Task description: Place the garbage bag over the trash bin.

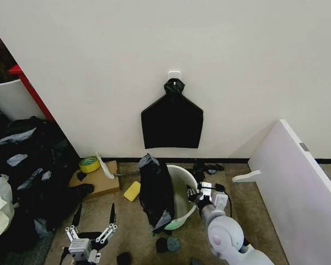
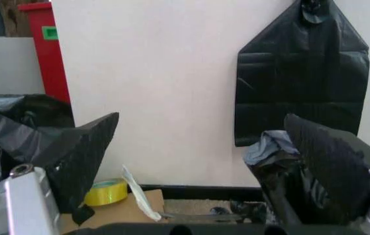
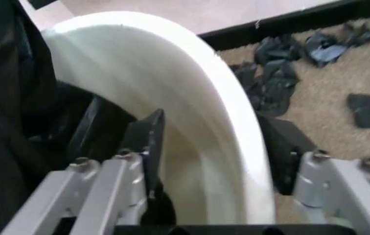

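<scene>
The trash bin (image 1: 182,190) is a round white bucket on the carpet near the wall. The garbage bag (image 1: 156,190), black and crinkled, hangs over the bin's left side and partly into it. My right gripper (image 1: 195,194) is at the bin's right rim. In the right wrist view the right gripper (image 3: 214,128) stands open astride the white rim (image 3: 198,98), one finger inside, one outside, with the garbage bag (image 3: 9,107) over the bin's left rim. My left gripper (image 1: 95,214) is open and high, left of the bin, holding nothing. The left gripper (image 2: 208,156) faces the wall, with the garbage bag (image 2: 266,147) off to one side.
A flat black bundle (image 1: 172,118) hangs on the wall above the bin. A heap of dark bags (image 1: 27,160) fills the left. Yellow tape (image 1: 89,164), cardboard (image 1: 96,181) and a yellow sponge (image 1: 132,191) lie left of the bin. A white board (image 1: 298,182) leans at right.
</scene>
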You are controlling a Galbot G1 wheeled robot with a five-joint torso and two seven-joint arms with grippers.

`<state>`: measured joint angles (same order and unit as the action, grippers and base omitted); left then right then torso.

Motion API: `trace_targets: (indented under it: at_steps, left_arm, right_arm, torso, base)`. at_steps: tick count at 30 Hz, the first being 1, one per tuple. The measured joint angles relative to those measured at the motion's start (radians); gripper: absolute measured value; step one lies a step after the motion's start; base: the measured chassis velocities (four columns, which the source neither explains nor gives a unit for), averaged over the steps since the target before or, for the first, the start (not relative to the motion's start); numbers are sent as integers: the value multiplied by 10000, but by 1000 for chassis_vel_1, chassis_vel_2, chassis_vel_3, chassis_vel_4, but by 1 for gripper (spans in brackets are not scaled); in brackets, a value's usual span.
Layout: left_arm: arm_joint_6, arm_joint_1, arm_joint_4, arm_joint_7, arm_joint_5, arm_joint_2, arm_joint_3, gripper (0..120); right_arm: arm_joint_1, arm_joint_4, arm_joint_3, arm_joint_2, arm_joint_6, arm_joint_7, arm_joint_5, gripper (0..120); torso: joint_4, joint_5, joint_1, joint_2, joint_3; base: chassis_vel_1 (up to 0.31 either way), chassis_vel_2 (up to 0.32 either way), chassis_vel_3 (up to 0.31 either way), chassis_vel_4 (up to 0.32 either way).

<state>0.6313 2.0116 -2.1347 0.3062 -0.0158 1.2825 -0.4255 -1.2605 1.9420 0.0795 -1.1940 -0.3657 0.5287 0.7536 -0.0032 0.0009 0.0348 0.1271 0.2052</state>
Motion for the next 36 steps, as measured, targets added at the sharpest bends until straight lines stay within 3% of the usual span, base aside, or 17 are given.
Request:
trace_targets:
  at_steps: [5,7,11,14,21,27,31,36]
  left_arm:
    - [-362,-30,-216,24,80,-79,80,100]
    - [-450,-28,-297,25,90,-98,104,100]
    - [-860,-159,-592,-121,52,-351,178,100]
    - [-1068,-346,-642,-241,-5,-449,191,100]
    - [-2144,-1223,-756,-642,-332,-828,387,100]
    - [-3790,-1946,-909,-1120,-931,-1797,616,100]
    - [-4350,-2140,-799,-901,-950,-1848,688,100]
    - [-5070,-2704,-444,-687,-1253,-1821,869,100]
  right_arm:
    - [-345,359,291,263,35,-92,-591,72]
    - [-403,389,348,308,86,-129,-677,75]
    - [-836,664,644,451,792,-362,-1442,93]
    - [-1131,985,772,477,1170,-487,-1845,98]
    - [-2041,2102,1091,378,1827,-789,-3077,100]
    - [-2451,2706,1277,311,1922,-800,-3644,100]
    - [-2313,2810,1133,399,1834,-907,-3585,100]
    - [-2299,2899,1091,495,1733,-988,-3509,100]
  torso:
    - [-1,-1,0,0,0]
    - [0,-2,0,0,0]
    - [-1,-1,0,0,0]
    - [-1,-1,0,0,0]
    - [-1,-3,0,0,0]
    - [-6,-2,0,0,0]
    - [6,0,0,0,0]
    - [-1,-1,0,0,1]
  base:
    - [0,0,0,0]
    - [0,0,0,0]
    - [0,0,0,0]
    - [0,0,0,0]
    - [0,0,0,0]
    - [0,0,0,0]
    - [0,0,0,0]
    - [0,0,0,0]
